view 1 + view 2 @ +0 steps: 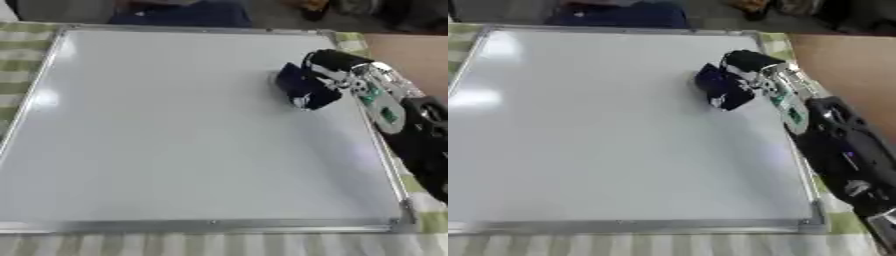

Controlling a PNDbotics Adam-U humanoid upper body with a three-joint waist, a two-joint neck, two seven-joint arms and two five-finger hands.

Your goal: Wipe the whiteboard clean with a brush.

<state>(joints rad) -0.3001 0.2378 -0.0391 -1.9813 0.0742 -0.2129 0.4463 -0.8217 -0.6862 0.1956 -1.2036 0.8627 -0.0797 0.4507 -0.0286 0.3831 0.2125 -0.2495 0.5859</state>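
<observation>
A large whiteboard (175,140) with a metal frame lies flat and fills most of the view; its surface shows no marks. My right hand (337,67) reaches in from the right side and is curled round a dark blue brush (304,89), which rests on the board near its upper right part. The arm (842,150) crosses over the board's right edge. My left hand shows in neither view.
The board lies on a green and white checked cloth (219,245). A brown surface (416,57) lies beyond the right edge. Dark objects and a blue shape (179,12) sit past the far edge.
</observation>
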